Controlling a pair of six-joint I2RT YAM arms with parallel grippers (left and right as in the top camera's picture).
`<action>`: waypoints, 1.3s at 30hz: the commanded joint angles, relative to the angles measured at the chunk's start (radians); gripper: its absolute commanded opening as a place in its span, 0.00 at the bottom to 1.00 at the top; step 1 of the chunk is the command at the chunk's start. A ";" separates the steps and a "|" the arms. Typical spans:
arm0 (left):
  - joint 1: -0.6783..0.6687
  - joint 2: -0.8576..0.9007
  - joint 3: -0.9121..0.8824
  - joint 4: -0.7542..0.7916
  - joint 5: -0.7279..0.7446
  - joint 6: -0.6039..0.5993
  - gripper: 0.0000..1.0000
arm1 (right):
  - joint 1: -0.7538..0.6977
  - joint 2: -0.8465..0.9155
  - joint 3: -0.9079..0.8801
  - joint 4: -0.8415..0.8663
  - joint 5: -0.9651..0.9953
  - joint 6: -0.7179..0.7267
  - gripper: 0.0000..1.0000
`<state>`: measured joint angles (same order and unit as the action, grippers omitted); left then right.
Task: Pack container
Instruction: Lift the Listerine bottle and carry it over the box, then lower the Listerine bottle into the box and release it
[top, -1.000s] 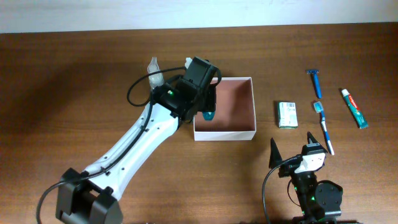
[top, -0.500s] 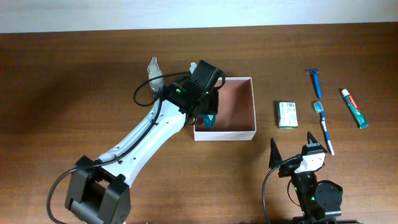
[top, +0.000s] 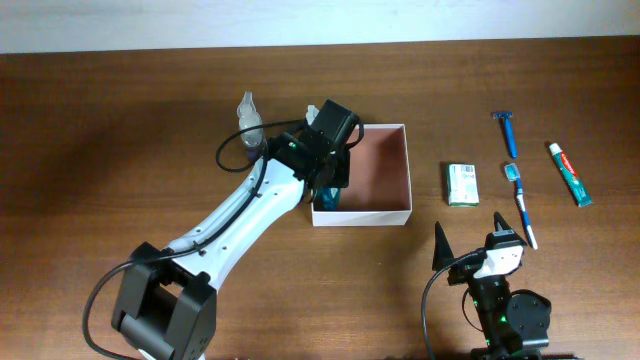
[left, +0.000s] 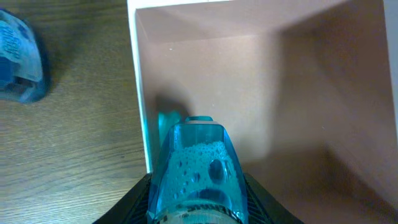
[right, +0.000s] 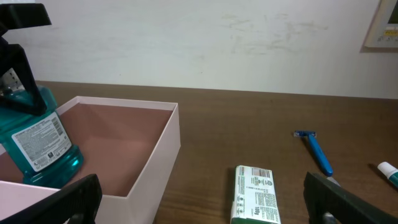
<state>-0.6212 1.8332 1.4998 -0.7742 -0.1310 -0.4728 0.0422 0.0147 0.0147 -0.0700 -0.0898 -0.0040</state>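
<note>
Left gripper (top: 334, 176) pinches one blue mouthwash bottle (left: 196, 168), held inside the one container (top: 362, 215) against its left wall. The container sits mid-table: square, open-topped, with thin white walls and a pinkish-brown interior. To its right lie one packet (top: 461, 184), razor (top: 507, 130), toothbrush (top: 520, 205) and toothpaste tube (top: 570, 173). Right gripper (top: 470, 236) is spread wide.

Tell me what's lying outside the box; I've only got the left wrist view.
Observer: Right of the box, four things lie on the table: a green-white packet, a razor, a toothbrush and a toothpaste tube.
Operator: Report the right gripper.
Observer: The right gripper is open near the table's front edge, holding nothing.
Operator: Check the bottle's tilt.
Observer: From the right wrist view, the bottle is tilted, its top leaning left, at the box's left side.
</note>
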 joint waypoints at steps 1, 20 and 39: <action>-0.005 -0.003 0.034 0.004 -0.041 -0.012 0.31 | 0.009 -0.011 -0.009 0.000 0.013 -0.004 0.99; -0.003 -0.002 0.035 0.103 -0.092 0.048 0.31 | 0.009 -0.011 -0.009 0.000 0.013 -0.004 0.99; 0.042 -0.002 0.035 0.189 -0.124 0.105 0.31 | 0.009 -0.011 -0.009 0.000 0.013 -0.004 0.99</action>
<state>-0.5850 1.8332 1.4998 -0.6006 -0.2375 -0.3992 0.0422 0.0147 0.0147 -0.0700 -0.0898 -0.0040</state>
